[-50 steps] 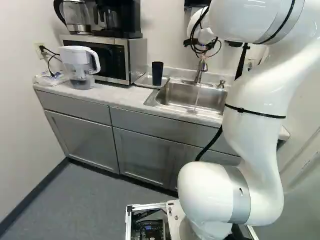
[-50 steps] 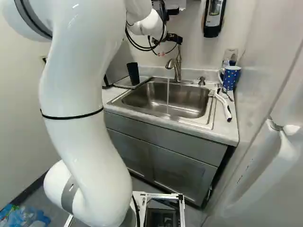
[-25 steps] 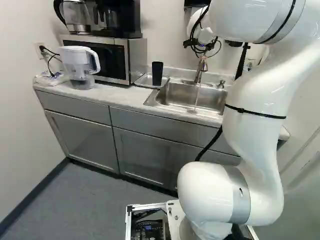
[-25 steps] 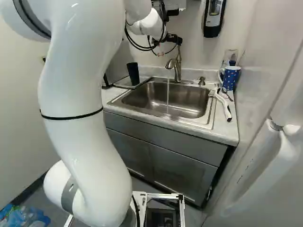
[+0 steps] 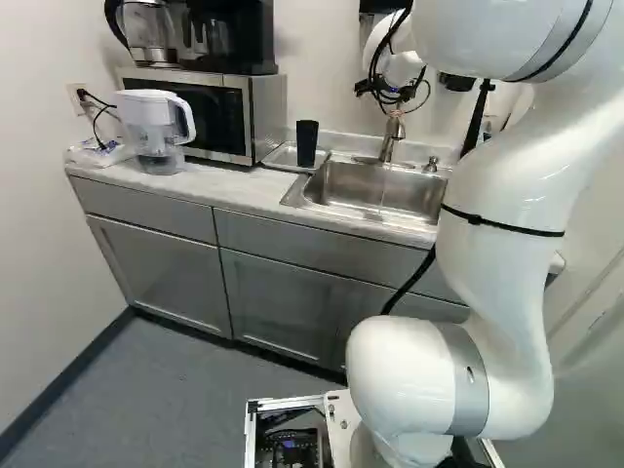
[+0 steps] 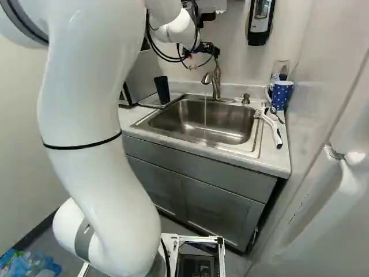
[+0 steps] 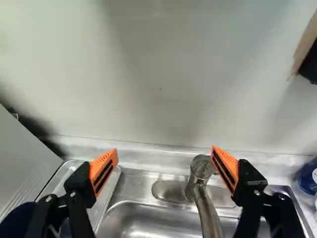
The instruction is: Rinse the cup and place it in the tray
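My gripper (image 6: pixel 202 48) is high near the faucet, small and partly hidden by the wrist in the right base view. In the wrist view the gripper (image 7: pixel 165 163) has its orange-padded fingers wide apart, with nothing held. A dark cup (image 5: pixel 307 143) stands upright on the metal tray (image 5: pixel 281 157), left of the sink. The wrist view shows part of the tray (image 7: pixel 113 184) ahead of one finger, and a dark rounded edge, likely the cup (image 7: pixel 17 220), beside that finger. Water runs from the faucet (image 6: pixel 216 82) into the sink (image 6: pixel 202 121).
A microwave (image 5: pixel 234 122) and a water pitcher (image 5: pixel 154 127) stand left of the tray. Right of the sink are a blue dotted mug (image 6: pixel 281 94) and a white-handled brush (image 6: pixel 272 128). A dispenser (image 6: pixel 260 22) hangs on the wall; soap pump (image 6: pixel 245 98) behind the sink.
The arm's upper part has drawn back slightly toward the base cameras, and its wrist has shifted a little left in both base views. The cup, tray and base have stayed put.
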Motion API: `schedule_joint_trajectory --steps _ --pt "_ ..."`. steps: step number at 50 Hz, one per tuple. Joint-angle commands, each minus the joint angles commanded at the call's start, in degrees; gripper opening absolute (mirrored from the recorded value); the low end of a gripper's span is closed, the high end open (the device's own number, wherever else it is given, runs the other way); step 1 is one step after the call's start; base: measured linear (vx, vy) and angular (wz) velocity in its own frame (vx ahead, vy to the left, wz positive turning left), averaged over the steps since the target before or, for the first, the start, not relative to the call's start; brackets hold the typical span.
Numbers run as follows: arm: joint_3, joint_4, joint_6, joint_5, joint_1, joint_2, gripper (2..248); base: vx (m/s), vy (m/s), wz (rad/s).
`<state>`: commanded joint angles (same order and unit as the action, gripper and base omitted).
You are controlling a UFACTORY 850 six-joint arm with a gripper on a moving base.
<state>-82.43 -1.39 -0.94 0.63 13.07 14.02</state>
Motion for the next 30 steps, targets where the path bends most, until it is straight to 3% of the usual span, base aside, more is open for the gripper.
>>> schedule_joint_trajectory --steps 30 --pt "2.57 0.0 0.0 1.7 -0.67 -2.3 247 0.0 0.0 0.0"
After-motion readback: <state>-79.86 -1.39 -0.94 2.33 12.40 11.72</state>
